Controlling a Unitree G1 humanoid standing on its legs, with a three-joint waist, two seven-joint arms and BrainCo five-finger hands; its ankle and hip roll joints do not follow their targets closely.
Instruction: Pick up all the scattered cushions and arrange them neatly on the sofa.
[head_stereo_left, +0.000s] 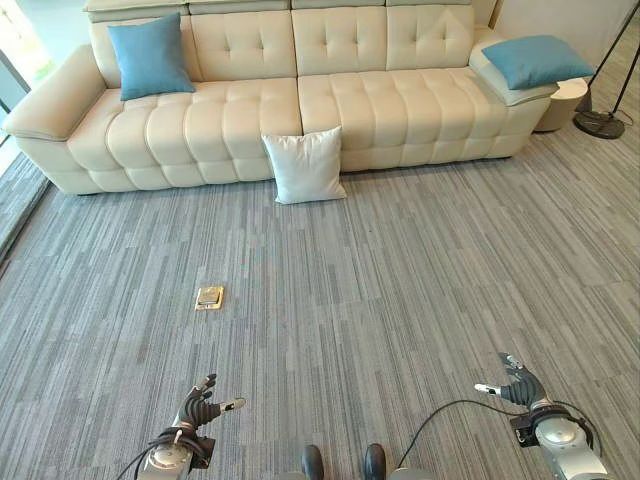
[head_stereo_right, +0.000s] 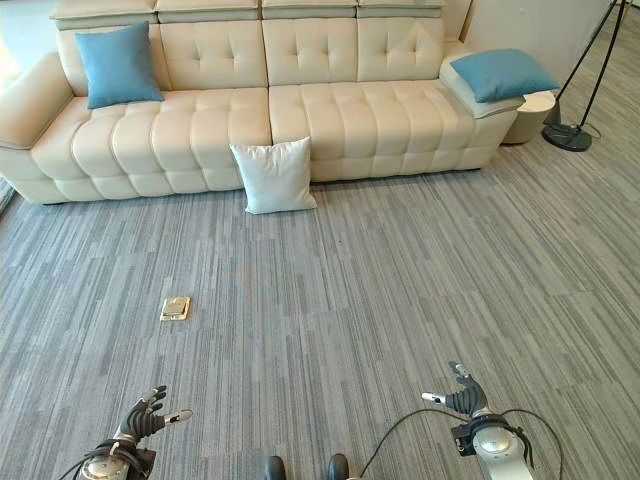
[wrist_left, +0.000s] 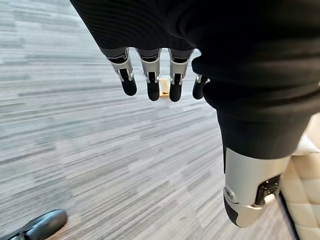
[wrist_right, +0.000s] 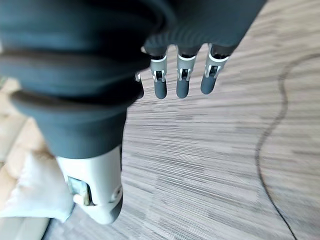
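1. Hands hover low over the near carpet (head_stereo_left: 400, 300), the left hand (head_stereo_left: 197, 410) and right hand (head_stereo_left: 517, 387) both relaxed and empty; the wrist views confirm straight fingers (wrist_left: 152, 82).
2. Mid-floor, a small brass floor plate (head_stereo_left: 209, 297) sits left amid wide open carpet.
3. Farther off, a plump white cushion (head_stereo_left: 305, 165) leans upright against the cream sofa (head_stereo_left: 400, 110) front.
4. Two blue cushions occupy the sofa: one (head_stereo_left: 150, 57) far left, another (head_stereo_left: 535, 60) on the right armrest, beside a floor lamp (head_stereo_left: 603, 118).

The room is bright with soft daylight coming from the left side. The sofa (head_stereo_left: 280, 100) looks bent near the edges. Wrist views are blurry up close.
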